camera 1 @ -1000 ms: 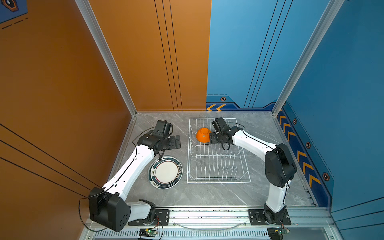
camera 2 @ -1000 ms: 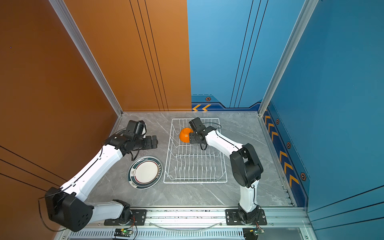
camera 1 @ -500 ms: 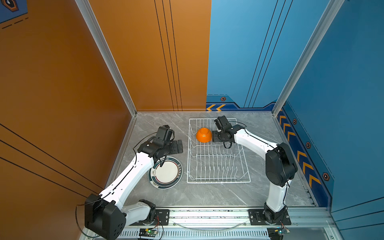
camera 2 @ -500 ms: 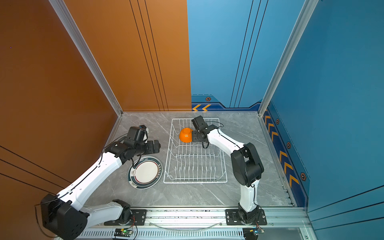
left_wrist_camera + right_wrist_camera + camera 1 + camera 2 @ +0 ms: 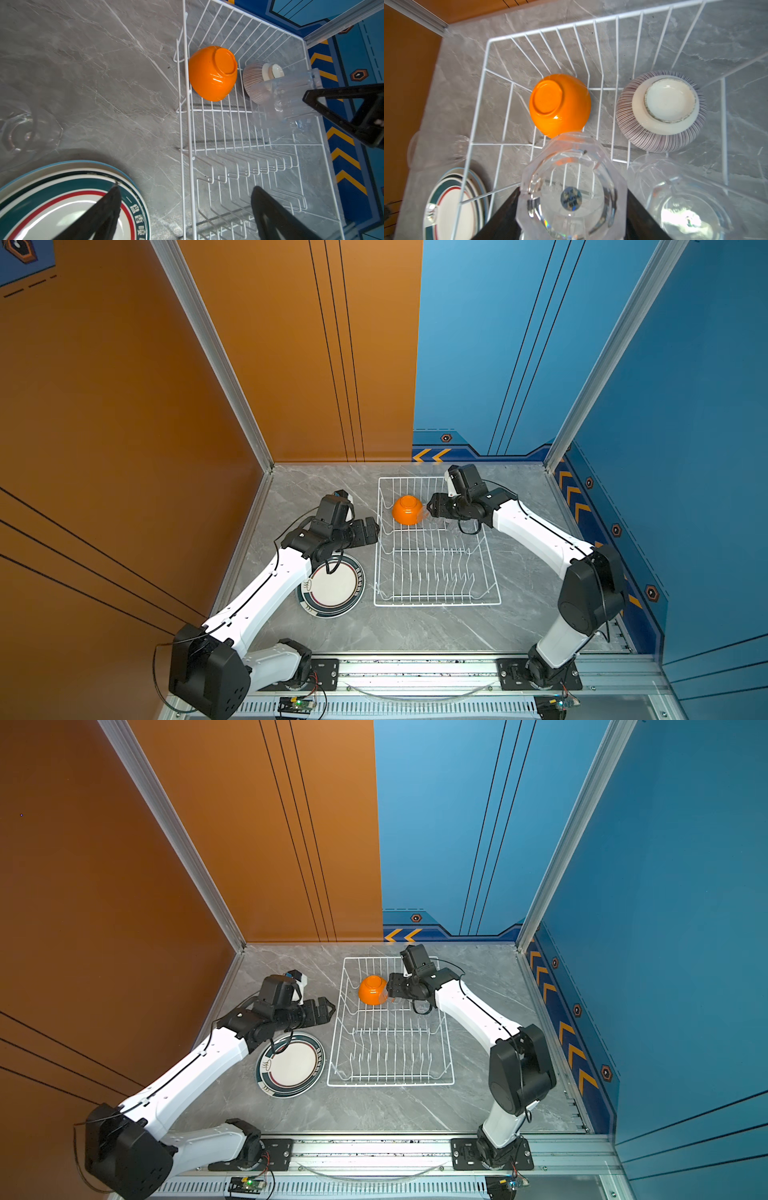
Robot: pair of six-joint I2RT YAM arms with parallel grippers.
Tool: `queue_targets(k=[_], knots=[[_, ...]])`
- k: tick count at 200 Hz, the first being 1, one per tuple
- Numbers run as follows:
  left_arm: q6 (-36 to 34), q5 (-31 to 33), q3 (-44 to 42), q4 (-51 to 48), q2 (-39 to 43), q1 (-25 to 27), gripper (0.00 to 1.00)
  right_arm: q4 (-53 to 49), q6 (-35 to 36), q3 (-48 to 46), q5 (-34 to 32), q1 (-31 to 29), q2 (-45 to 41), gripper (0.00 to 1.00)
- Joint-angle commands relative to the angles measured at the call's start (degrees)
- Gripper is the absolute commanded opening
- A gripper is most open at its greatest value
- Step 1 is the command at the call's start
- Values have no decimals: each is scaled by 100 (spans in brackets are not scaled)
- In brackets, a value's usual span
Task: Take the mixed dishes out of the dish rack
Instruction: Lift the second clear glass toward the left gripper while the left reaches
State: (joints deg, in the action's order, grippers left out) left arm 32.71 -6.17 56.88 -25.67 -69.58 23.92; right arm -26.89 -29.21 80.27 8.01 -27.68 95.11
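My right gripper is clamped on a clear glass at the far end of the rack. The glass sits just beside the upturned orange bowl. A striped bowl and a second glass crowd its other side. My left gripper hangs spread wide outside the rack's left rim, over the table and just beyond the stacked plates. A faint shape nearby may be another glass.

Rack far end crowded: orange bowl, striped bowl, glasses packed close; near prong rows open from above.
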Motion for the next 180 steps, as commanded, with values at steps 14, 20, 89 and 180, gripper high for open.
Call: queue_targets(k=[14,20,89,180], knots=[[383,-594,-35,949,-77,123,98,980,-763,-545,1167,177,-696,53],[460,-662,-45,1092,-82,140,98,1143,-883,-649,1310,200,-796,53],[1132,-1578,-63,2924,-547,404,88,2653,-2059,-1263,2527,303,-1355,53],[1531,-2085,-22,4361,-857,552,58,4001,-3067,-1664,3250,324,-1327,53]])
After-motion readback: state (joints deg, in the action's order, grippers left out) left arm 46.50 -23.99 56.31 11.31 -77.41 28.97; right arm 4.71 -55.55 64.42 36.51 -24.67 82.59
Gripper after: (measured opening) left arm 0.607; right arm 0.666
